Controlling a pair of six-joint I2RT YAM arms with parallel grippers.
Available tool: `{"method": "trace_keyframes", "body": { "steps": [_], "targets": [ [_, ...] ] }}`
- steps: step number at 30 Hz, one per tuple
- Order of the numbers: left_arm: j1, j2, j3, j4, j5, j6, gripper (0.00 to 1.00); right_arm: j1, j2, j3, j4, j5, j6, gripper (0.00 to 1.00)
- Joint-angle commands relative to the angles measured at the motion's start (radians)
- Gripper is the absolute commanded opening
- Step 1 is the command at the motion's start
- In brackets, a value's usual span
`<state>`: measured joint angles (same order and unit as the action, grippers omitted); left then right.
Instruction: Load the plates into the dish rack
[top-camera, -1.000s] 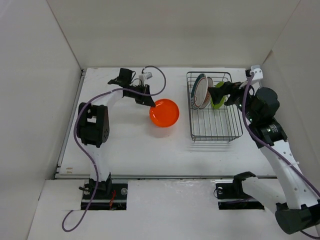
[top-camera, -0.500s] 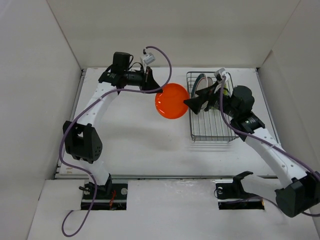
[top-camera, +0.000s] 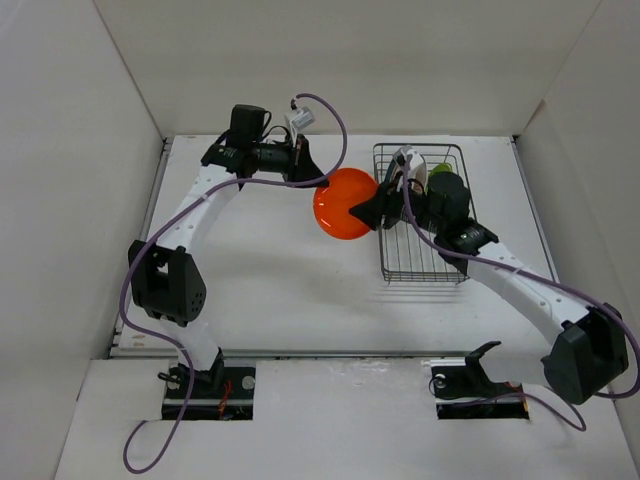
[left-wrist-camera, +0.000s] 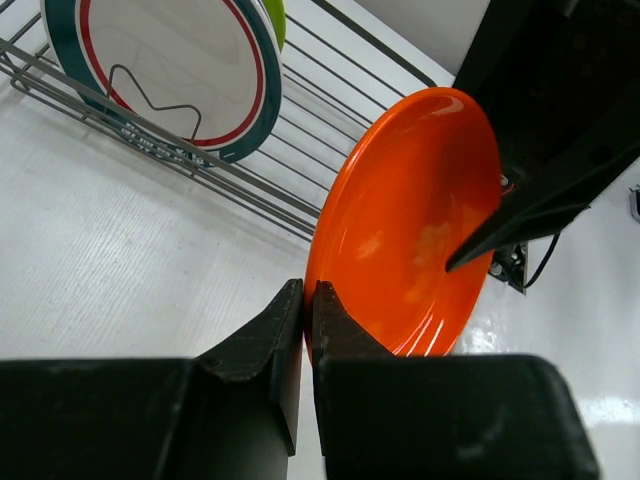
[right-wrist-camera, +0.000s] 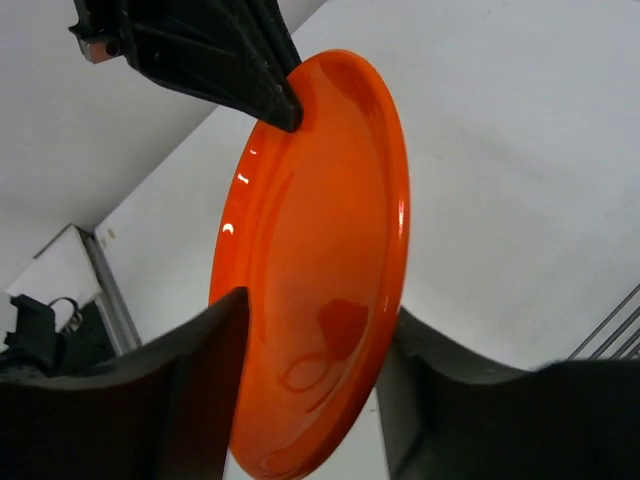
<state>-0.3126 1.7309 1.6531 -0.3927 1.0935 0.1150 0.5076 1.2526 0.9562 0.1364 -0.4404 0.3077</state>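
Note:
The orange plate (top-camera: 345, 203) hangs tilted in the air just left of the dish rack (top-camera: 430, 265). My left gripper (top-camera: 318, 180) is shut on its rim, seen close up in the left wrist view (left-wrist-camera: 308, 300) pinching the plate (left-wrist-camera: 410, 220). My right gripper (top-camera: 362, 212) reaches in from the rack side. Its jaws (right-wrist-camera: 318, 305) straddle the plate (right-wrist-camera: 320, 260), one finger on each side, not yet closed on it. A white plate with a teal-striped rim (left-wrist-camera: 170, 70) stands upright in the rack (left-wrist-camera: 200, 170), with a lime green plate (top-camera: 438, 172) behind it. My right arm partly hides both in the top view.
White walls close in the table on the left (top-camera: 80, 200), back and right. The right arm's body (top-camera: 445, 200) hangs over the rack's right side. A purple cable (top-camera: 335, 125) loops above the left wrist.
The left arm lifted the orange plate higher and carried it slightly right toward the rack. The right arm swung left from the rack and narrowed its jaws around the plate.

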Motion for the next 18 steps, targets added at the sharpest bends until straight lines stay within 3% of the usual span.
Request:
{"method": "trace_keyframes", "body": {
  "steps": [1,5,9,12,15,17,18],
  "targets": [
    [-0.002,-0.04,-0.012,0.066,0.003,-0.008,0.0,0.012,-0.027,0.058,0.072,0.014,0.008,0.49],
    [-0.002,-0.05,-0.056,0.089,-0.032,-0.008,0.0,0.012,-0.058,0.049,0.072,0.025,0.008,0.18],
    [-0.002,-0.05,-0.065,0.1,-0.069,-0.008,0.0,0.012,-0.079,0.049,0.072,0.025,0.03,0.04],
    [-0.002,-0.031,-0.055,0.091,-0.083,-0.008,0.0,0.012,-0.1,0.049,0.072,0.058,0.042,0.03],
    [-0.002,-0.031,-0.055,0.081,-0.119,-0.008,0.52,0.012,-0.137,0.073,-0.007,0.141,0.042,0.01],
    [-0.002,-0.046,-0.067,0.081,-0.148,-0.008,0.97,0.012,-0.166,0.117,-0.113,0.308,0.042,0.0],
    [-0.002,-0.06,-0.082,0.09,-0.176,-0.008,1.0,0.012,-0.194,0.137,-0.154,0.372,0.033,0.0]
  ]
}}
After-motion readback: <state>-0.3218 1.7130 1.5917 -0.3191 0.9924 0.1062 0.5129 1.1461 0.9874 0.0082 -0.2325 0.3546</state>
